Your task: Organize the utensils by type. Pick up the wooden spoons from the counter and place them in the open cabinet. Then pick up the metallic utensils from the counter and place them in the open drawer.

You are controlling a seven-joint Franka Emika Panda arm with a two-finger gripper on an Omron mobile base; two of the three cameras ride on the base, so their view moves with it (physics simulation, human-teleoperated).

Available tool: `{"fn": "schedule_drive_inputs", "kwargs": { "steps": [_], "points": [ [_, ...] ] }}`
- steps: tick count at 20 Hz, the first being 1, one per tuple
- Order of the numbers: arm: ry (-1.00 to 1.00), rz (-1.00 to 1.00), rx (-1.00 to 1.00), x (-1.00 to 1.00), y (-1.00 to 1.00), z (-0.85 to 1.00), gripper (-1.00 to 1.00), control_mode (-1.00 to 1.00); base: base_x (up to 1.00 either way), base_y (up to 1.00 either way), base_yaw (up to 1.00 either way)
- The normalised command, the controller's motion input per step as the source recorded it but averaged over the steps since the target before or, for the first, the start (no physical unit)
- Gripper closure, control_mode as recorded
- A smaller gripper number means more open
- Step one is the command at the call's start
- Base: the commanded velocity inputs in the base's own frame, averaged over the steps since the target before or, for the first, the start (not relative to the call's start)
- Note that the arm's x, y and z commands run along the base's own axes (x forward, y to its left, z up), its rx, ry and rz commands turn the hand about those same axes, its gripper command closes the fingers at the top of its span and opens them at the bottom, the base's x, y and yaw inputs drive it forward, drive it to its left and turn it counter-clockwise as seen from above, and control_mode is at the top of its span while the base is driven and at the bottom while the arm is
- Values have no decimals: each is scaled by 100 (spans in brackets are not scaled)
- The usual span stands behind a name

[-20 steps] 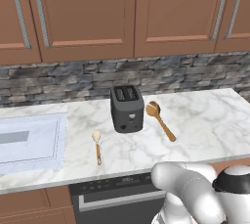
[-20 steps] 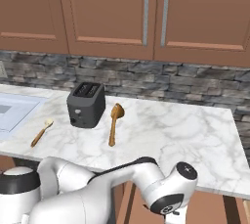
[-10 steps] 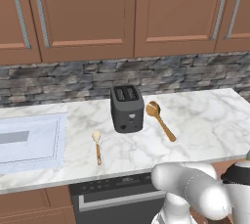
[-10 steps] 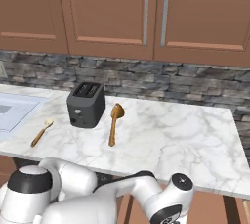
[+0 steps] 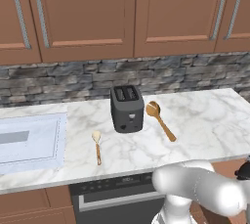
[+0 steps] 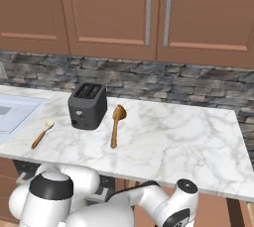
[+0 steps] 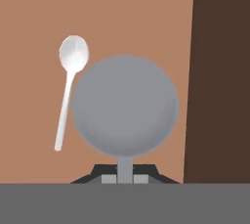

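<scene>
Left base view: white marble bench (image 5: 205, 120) runs under shut brown wall cabinets w/ silver bar handles (image 5: 219, 10). Dark toaster (image 5: 127, 108) sits mid-bench by the stone backsplash. Golden-brown wooden spoon (image 5: 160, 120) lies just right of the toaster, bowl toward the wall, handle angled fwd-right. Shorter cream-bowled spoon (image 5: 97, 145) lies left-front of the toaster, apart from it, handle pointing to the bench edge. Pale sink (image 5: 29, 140) at the left. White arm bulks at bottom right, below the bench front.

Right base view: same layout from the other side. Toaster (image 6: 88, 106) left of centre, golden-brown spoon (image 6: 116, 124) just beside it on its right, short spoon (image 6: 42, 134) further left near the front edge. Both spoons flat on the bench (image 6: 183, 141). Arm folded low, under bench level.

Hand view: end effector (image 7: 125, 176) holds the handle of a round grey ladle-like utensil (image 7: 125, 105), fingers closed on it at the bottom. Beside it, to the left in frame, a silver metal spoon (image 7: 68, 88) lies on a flat brown surface (image 7: 146, 22); a darker brown wall is on the right.
</scene>
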Motion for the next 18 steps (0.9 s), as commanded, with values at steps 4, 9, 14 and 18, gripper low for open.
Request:
{"fn": "schedule_drive_inputs", "kwargs": {
  "steps": [4,9,14,18],
  "points": [
    [9,0,0,9,-19,-26,100,-100,0,0,0],
    [1,0,0,1,-14,-26,100,-100,0,0,0],
    [0,0,0,1,-14,-30,100,-100,0,0,0],
    [0,0,2,0,-12,-29,100,-100,0,0,0]
  ]
}}
